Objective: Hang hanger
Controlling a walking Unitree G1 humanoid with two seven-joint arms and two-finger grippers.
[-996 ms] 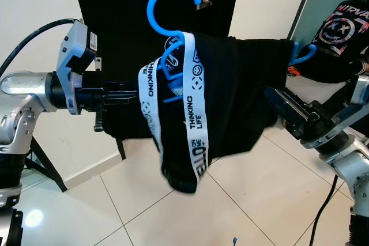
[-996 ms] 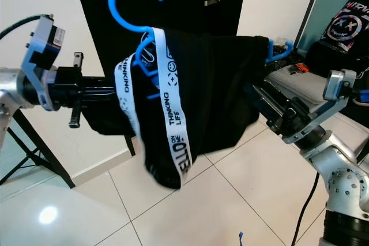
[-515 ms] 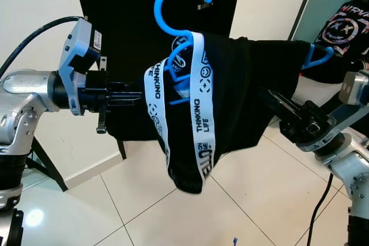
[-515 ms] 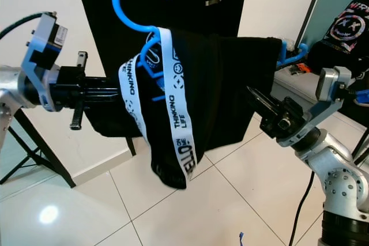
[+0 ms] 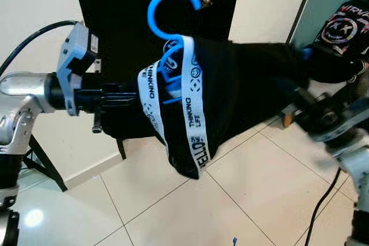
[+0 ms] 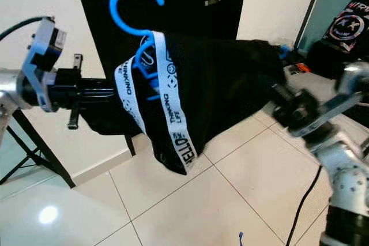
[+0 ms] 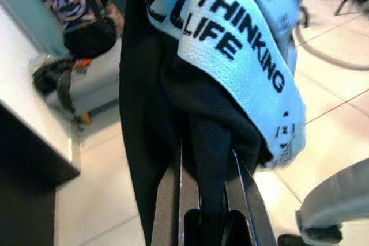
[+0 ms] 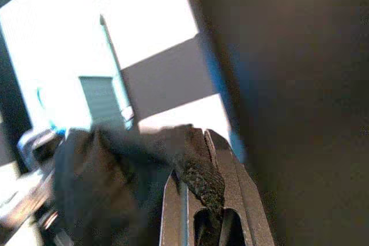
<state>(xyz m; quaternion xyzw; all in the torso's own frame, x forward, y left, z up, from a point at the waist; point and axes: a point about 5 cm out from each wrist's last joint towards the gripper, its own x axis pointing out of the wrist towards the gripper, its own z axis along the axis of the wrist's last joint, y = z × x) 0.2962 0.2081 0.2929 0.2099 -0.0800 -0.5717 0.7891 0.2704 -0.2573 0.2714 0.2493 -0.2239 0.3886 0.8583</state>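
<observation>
A blue plastic hanger is held up in the air, hook upward, in front of a black panel. A black garment with a white printed waistband is draped over it. My left gripper reaches in from the left and is shut on the garment's left side; in the left wrist view black cloth sits between its fingers. My right gripper, blurred, holds the right side, and its fingers are shut on dark fabric. The hanger's right tip pokes out as a blue blur.
Behind the hanger stands a tall black panel with a small metal latch. A black stand leg slants down at the left. A printed black T-shirt is worn by someone at the far right. White tiled floor lies below.
The hanger with the garment has swung back to the left and slightly down. My right arm is now blurred from moving. The left arm has shifted a little to the left.
</observation>
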